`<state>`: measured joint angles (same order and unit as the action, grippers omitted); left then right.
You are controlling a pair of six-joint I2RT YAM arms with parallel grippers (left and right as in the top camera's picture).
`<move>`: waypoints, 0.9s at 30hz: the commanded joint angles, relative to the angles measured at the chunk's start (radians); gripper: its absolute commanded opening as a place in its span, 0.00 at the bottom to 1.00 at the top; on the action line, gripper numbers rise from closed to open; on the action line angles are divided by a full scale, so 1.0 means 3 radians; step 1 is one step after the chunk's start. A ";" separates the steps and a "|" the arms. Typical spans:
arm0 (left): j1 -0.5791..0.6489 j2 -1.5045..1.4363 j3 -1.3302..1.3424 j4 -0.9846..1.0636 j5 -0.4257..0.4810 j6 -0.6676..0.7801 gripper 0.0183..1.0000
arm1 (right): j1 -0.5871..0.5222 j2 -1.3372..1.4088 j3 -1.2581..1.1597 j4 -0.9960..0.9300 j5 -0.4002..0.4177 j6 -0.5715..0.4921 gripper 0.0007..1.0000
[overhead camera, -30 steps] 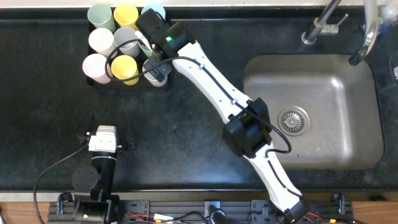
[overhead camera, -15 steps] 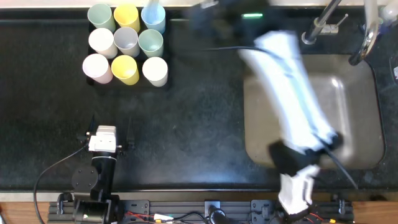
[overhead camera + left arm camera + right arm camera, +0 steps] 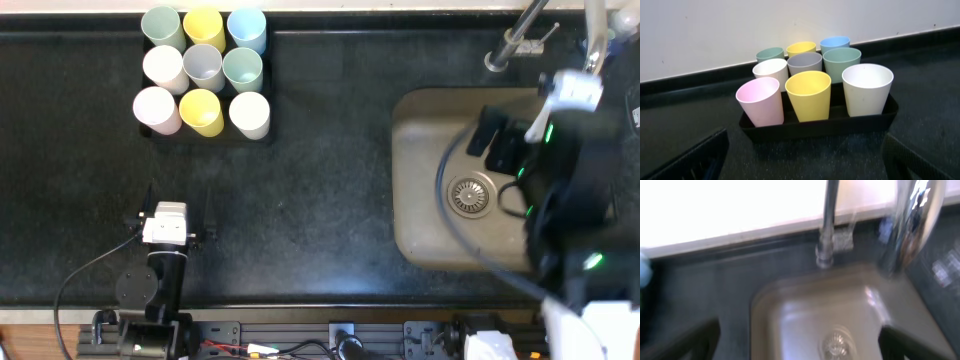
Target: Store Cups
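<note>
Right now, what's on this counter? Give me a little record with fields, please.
Cups: nine, upright, filling a black tray in three rows of three
Colours: two green, two yellow, two white, one blue, one grey, one pink
Left gripper: open, empty, facing the tray
Right gripper: open, empty, above the sink
Behind the sink: a metal tap

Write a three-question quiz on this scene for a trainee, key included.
1. True or false: the tray holds nine cups.
2. What colour is the centre cup? A pink, B grey, C blue.
3. Fill in: the right pincer hangs over the ____.
Key: 1 true; 2 B; 3 sink.
</note>
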<state>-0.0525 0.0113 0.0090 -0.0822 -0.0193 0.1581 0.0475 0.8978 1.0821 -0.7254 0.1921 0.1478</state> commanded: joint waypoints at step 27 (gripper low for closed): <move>-0.0013 -0.0031 -0.0004 -0.0006 -0.0014 0.0033 1.00 | -0.0071 -0.2585 -0.3588 0.2229 0.0027 0.0008 1.00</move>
<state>-0.0525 0.0101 0.0090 -0.0818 -0.0193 0.1581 0.0322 0.1719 0.0177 -0.0620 0.2070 0.1528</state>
